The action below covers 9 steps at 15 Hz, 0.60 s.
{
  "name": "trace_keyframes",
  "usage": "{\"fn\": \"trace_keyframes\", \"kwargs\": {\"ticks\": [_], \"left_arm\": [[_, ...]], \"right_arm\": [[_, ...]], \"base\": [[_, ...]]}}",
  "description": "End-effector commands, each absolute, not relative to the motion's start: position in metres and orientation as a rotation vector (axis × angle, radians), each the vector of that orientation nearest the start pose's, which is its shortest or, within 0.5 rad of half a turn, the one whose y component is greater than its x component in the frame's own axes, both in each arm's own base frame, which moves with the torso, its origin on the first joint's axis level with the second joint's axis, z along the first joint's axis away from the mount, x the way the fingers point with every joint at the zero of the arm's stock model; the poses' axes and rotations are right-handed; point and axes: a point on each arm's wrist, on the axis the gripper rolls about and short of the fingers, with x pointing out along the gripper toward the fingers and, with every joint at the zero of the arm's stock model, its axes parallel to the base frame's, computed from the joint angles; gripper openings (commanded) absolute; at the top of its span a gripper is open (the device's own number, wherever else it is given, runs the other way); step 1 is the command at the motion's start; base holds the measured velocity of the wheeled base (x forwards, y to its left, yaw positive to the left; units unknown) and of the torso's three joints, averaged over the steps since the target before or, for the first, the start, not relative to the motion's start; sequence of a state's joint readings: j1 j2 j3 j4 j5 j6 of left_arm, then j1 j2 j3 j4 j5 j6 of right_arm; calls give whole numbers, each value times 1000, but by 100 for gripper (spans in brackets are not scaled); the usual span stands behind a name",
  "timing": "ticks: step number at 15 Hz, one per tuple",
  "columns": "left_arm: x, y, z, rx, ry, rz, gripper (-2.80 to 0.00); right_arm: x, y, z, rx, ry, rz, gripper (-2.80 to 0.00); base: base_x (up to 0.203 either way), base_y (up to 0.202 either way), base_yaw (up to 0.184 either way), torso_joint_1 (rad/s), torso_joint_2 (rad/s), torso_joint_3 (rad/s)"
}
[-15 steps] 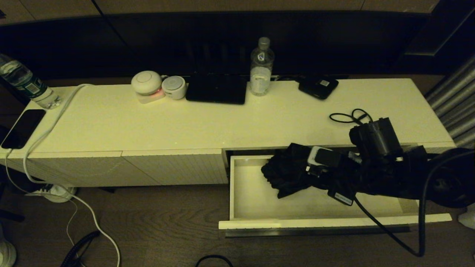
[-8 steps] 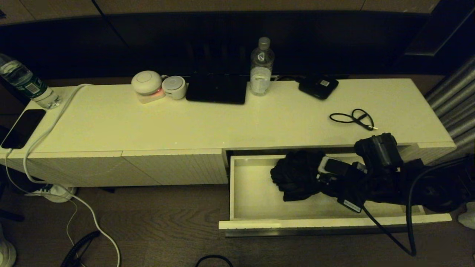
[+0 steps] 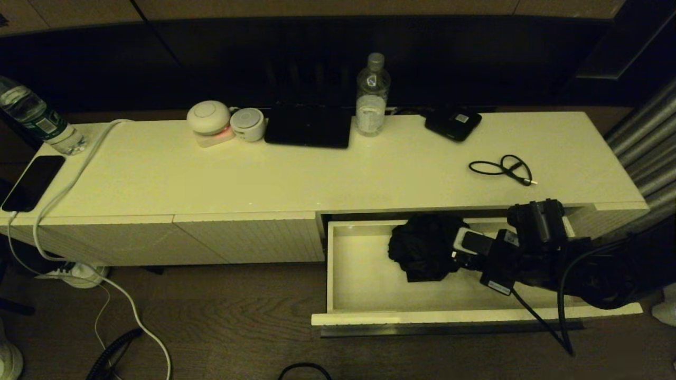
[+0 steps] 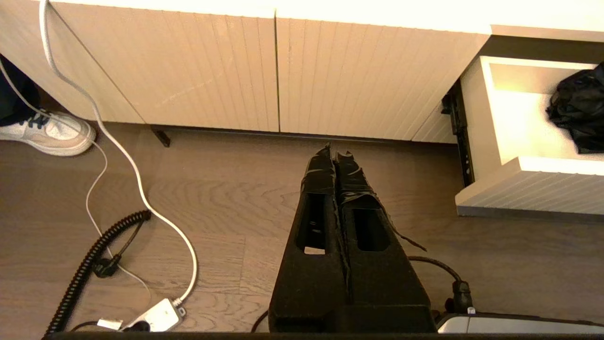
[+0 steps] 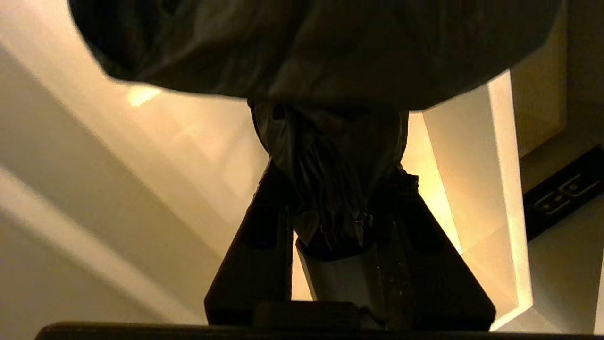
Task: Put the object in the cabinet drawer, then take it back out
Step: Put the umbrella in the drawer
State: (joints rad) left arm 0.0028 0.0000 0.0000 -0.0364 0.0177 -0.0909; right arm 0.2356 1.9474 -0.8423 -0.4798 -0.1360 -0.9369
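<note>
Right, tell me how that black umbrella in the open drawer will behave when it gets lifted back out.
The umbrella looks floppy: its fabric is loose and bunched, so it will probably sag and swing. The right gripper holds it near the handle end, so the hanging cloth may catch on the drawer wall. It seems unlikely to roll.

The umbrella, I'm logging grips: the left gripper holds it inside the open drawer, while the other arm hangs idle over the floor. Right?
Wrong arm. The right gripper holds the umbrella inside the open drawer, its fingers closed around the fabric in the right wrist view. The left gripper is the idle one, shut over the floor, as the left wrist view shows.
</note>
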Motion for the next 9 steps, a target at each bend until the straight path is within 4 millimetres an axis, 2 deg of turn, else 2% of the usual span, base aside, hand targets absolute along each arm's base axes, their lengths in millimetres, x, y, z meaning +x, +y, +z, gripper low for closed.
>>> {"fn": "trace_keyframes", "kwargs": {"ticks": [1,3,5,9], "left_arm": [[-23,0,79,-92,-39,20,-280],[-23,0,79,-92,-39,20,-280],[-23,0,79,-92,-39,20,-280],[-23,0,79,-92,-39,20,-280]], "right_arm": [[336,75,86,-1046,527,382,-280],[338,76,86,-1048,504,373,-280],[335,76,95,-1045,484,356,-280],[308,69,121,-1038,426,334,-280]], "base": [[0,0,0,0,0,0],[0,0,0,0,0,0],[0,0,0,0,0,0],[0,0,0,0,0,0]]}}
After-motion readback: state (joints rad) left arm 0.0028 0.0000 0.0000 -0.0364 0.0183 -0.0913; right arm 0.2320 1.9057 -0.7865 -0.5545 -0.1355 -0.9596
